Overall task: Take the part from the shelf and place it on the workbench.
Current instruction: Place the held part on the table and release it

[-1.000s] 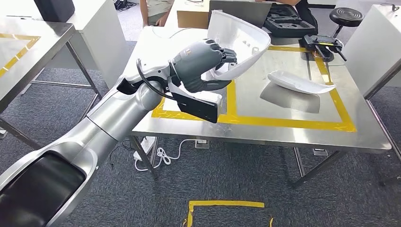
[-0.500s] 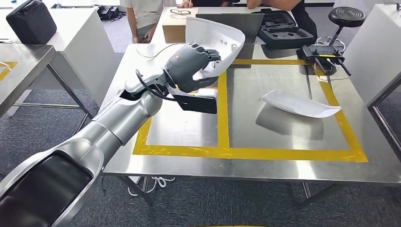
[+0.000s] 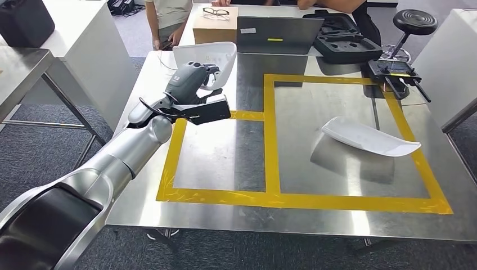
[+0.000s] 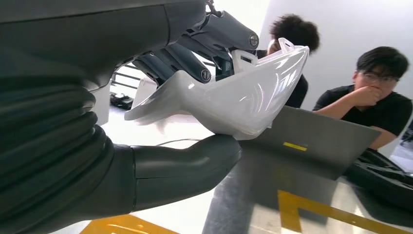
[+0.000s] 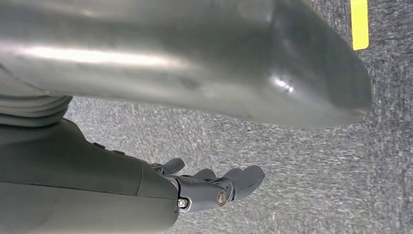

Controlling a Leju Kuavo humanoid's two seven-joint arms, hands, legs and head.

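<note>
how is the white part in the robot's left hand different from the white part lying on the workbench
The held part is gripped by the left hand above the workbench; the lying part rests in the right taped square. The held part looks deeper, the lying one long and shallow. Both are glossy white.

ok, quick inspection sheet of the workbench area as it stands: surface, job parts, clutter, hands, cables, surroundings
Surface: steel workbench marked with yellow tape boxes.
Job's things: white part held in the left hand above the bench's far left; a second white part lies in the right tape box.
Clutter: laptop, cardboard box with glasses on top, black case, black controller.
Hands: left hand grips the part; right hand hangs over grey carpet, holding nothing.
Cables: thin white wire near the held part.
Surroundings: people behind the bench, stool, neighbouring tables.
</note>
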